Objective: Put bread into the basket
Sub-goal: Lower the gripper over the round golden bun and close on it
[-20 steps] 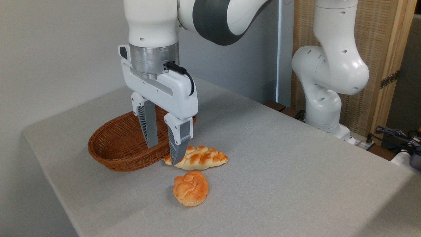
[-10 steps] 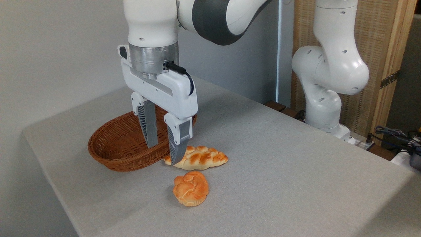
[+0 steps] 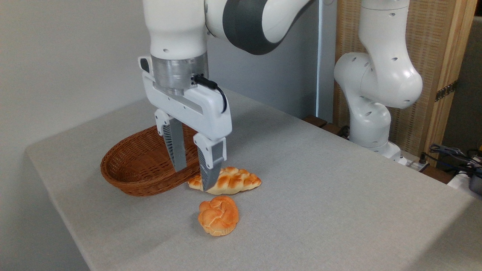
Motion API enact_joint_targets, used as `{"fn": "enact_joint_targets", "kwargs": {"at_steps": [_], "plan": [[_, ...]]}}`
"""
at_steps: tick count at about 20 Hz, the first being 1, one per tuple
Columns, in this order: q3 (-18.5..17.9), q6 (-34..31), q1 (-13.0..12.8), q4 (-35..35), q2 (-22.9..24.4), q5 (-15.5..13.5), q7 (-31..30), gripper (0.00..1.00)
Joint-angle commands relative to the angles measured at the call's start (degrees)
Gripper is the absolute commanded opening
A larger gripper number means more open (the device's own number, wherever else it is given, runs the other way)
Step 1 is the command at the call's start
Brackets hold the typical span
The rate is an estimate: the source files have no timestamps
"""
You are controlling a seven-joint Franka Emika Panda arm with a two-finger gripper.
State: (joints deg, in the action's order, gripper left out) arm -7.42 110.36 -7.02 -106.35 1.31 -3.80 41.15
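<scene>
the small round knotted bun with a golden-orange glazed crust (image 3: 218,215) lies on the grey cloth-covered table (image 3: 320,195), toward the near edge, untouched and apart from everything else. at about 12 o'clock from it, just beside but not touching, lies a longer pointed braided loaf with pale streaks (image 3: 229,181), its tip pointing toward 3 o'clock. the oval reddish-brown woven wicker basket (image 3: 143,165), shallow and holding nothing that can be seen, sits at about 10 o'clock from the bun; its near right rim is touching or almost touching the left end of the braided loaf.

the white two-finger gripper (image 3: 194,177) hangs pointing straight down, at about 11 o'clock from the bun and above it. its grey ribbed fingers (image 3: 177,146) are spread apart with nothing between them. the left finger shows in front of the basket's inside, and the right finger's tip overlaps the left end of the braided loaf; whether it touches the loaf cannot be told. a black cable (image 3: 216,92) loops at the gripper's wrist.

the white and grey arm (image 3: 244,22) rises out of the top of the picture, and its base (image 3: 372,124) stands at the table's far right, at about 2 o'clock from the bun, before a wooden panelled screen (image 3: 433,56).
</scene>
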Motion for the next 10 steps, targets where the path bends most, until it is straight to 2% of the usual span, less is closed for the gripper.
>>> {"fn": "enact_joint_targets", "kwargs": {"at_steps": [1, 7, 10], "plan": [[-2.2, -0.8, -0.3, -1.9, 0.2, 1.0, 0.2, 1.00], [-4.2, -0.1, -0.3, -5.0, -0.5, 1.1, 3.2, 1.00], [-4.2, 0.5, -0.3, -5.1, -2.9, 1.1, 4.0, 1.00]]}}
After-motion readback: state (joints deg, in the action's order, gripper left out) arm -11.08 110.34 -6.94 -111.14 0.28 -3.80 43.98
